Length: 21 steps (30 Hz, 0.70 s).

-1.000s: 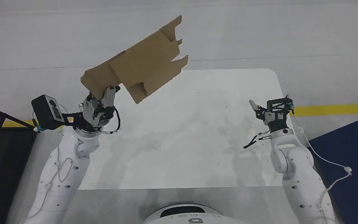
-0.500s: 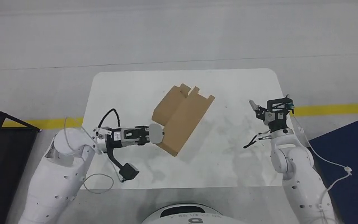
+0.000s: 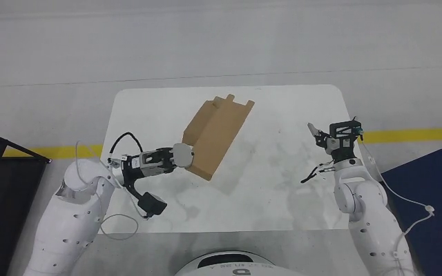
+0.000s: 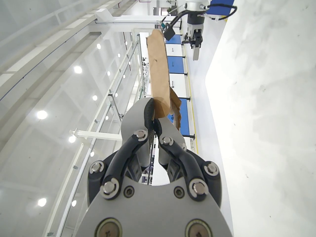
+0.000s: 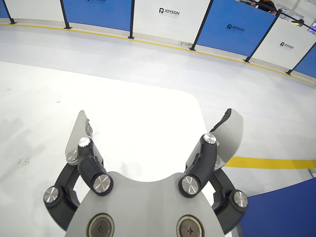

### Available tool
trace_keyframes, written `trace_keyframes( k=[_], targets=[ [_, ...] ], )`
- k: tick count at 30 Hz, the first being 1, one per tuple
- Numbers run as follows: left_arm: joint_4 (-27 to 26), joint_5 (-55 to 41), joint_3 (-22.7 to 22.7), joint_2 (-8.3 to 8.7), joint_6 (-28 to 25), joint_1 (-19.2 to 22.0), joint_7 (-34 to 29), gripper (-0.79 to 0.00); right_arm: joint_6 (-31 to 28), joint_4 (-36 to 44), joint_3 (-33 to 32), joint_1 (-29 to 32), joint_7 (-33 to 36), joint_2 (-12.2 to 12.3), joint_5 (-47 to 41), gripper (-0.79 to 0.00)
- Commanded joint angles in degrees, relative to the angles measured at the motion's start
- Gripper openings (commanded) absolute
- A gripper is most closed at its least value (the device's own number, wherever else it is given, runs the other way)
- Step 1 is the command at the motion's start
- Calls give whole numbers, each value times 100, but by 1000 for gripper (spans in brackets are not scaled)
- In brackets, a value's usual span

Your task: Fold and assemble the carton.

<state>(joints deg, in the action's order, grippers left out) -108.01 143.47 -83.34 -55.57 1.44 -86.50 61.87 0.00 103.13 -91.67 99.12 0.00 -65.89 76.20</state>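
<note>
One carton [image 3: 215, 136] is in play. It looks only partly opened out, with two faces at an angle, so the task seems to be in its early part: opening the body fully, folding the flaps and closing them are all left to do, as far as can be judged. The left end effector [image 3: 181, 153] is clamped on a corner of the carton, which extends away from its tips and seems raised off the surface [image 3: 290, 193]. The notched flaps are at the end farthest from this grip. Well apart, beyond the carton, the right end effector [image 3: 333, 127] hangs with its jaws wide and holds nothing. Counted: one carton, two end effectors, one surface.
</note>
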Motion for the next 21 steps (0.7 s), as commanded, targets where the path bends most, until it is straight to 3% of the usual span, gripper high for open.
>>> trace_keyframes(
  k=[1,5,10,21],
  targets=[
    [-735,3253,-175,73,559,-147,-1107,-785,0,0,0,0,0,0,0,0],
    [-1201,3253,-611,372,1241,-493,-1726,-785,0,0,0,0,0,0,0,0],
    [-1670,3253,-1751,847,2175,-903,-1423,-785,0,0,0,0,0,0,0,0],
    [-1670,3253,-1751,847,2175,-903,-1423,-785,0,0,0,0,0,0,0,0]
  ],
)
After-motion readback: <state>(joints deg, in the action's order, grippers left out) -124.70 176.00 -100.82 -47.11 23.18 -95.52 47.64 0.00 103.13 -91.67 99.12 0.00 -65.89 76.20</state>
